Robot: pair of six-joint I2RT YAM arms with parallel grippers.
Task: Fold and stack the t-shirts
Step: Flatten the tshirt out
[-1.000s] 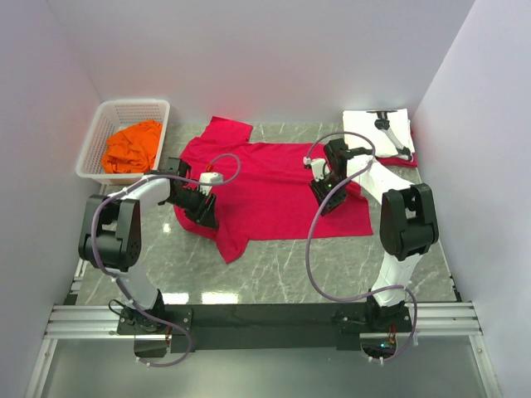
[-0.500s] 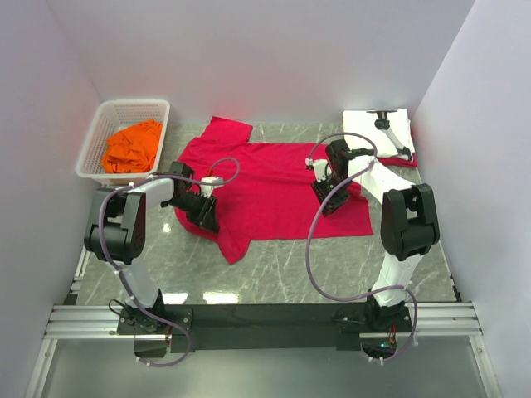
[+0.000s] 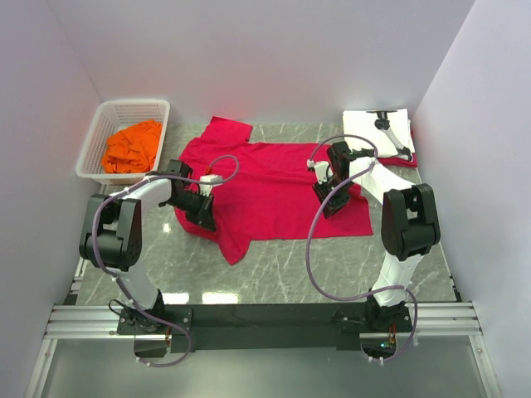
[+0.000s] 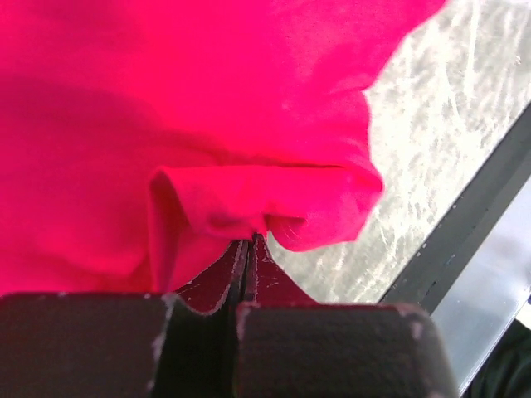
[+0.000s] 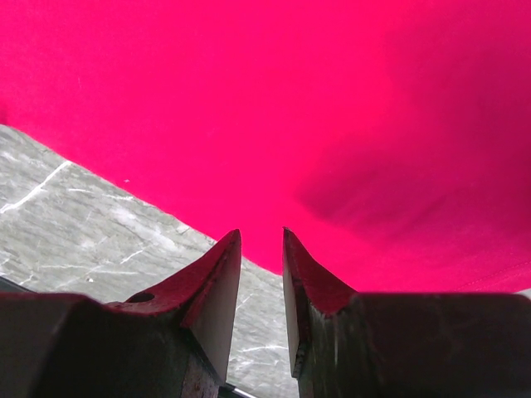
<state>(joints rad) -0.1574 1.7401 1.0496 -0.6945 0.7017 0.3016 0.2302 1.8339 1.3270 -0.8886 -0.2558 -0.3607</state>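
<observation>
The crimson-red t-shirt [image 3: 274,186] lies spread flat in the middle of the table. My left gripper [image 3: 206,219] sits at its left edge by the near sleeve. In the left wrist view it [image 4: 250,240] is shut on a bunched fold of the red fabric [image 4: 249,199]. My right gripper [image 3: 327,207] is low over the shirt's right part. In the right wrist view its jaws [image 5: 261,235] stand slightly apart and empty, just off the red shirt's hem [image 5: 332,99]. The orange t-shirt [image 3: 133,145] lies crumpled in the basket. The white printed t-shirt [image 3: 377,126] lies folded at the back right.
The white lattice basket [image 3: 133,104] stands at the back left by the wall. A strip of red fabric [image 3: 408,159] shows under the white shirt's near edge. Grey marble table [image 3: 290,274] shows in front of the red shirt. White walls close in on three sides.
The left arm's elbow swung slightly right and back, then returned. The right gripper edged a little to the right. The red shirt has barely moved.
</observation>
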